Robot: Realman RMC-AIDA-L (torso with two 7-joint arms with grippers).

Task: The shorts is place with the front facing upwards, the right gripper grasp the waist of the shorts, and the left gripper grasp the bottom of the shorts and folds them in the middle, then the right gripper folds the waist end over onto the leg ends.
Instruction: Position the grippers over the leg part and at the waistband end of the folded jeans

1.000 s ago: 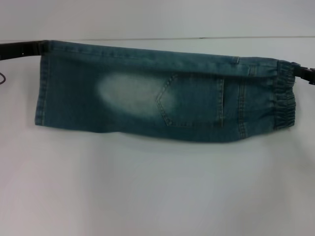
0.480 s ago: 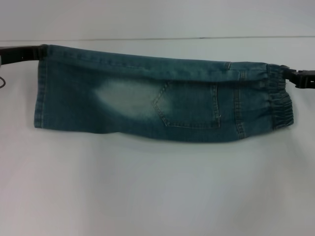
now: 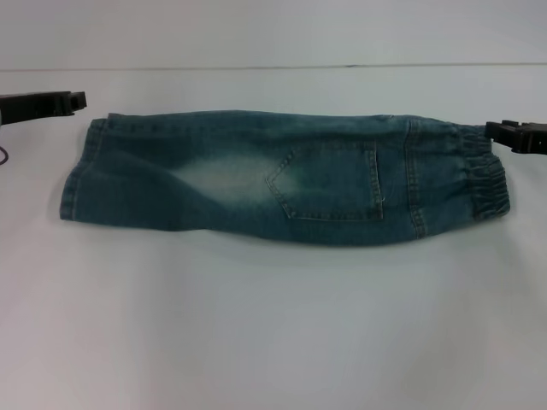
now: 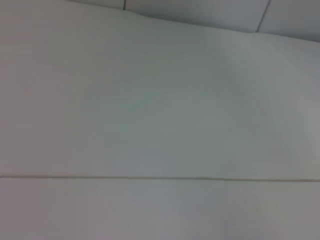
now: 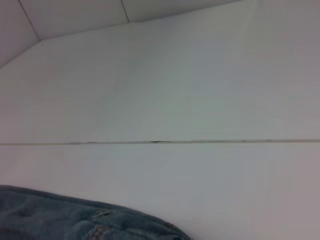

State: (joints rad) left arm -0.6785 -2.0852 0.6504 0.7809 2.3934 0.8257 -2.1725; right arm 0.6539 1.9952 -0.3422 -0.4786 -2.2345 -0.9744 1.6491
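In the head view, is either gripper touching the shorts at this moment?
Yes. The right gripper's tips still touch the waistband; the left gripper sits just off the other end of the shorts, with white table showing between.

The folded denim shorts (image 3: 286, 175) lie as a long band across the middle of the white table (image 3: 273, 325), the only thing in the way on it. Bare table runs from the shorts to the near edge, and a narrower strip runs behind them. The left gripper (image 3: 64, 102) hangs just off one end of the shorts, apart from the cloth; the right gripper's tips still meet the waistband.
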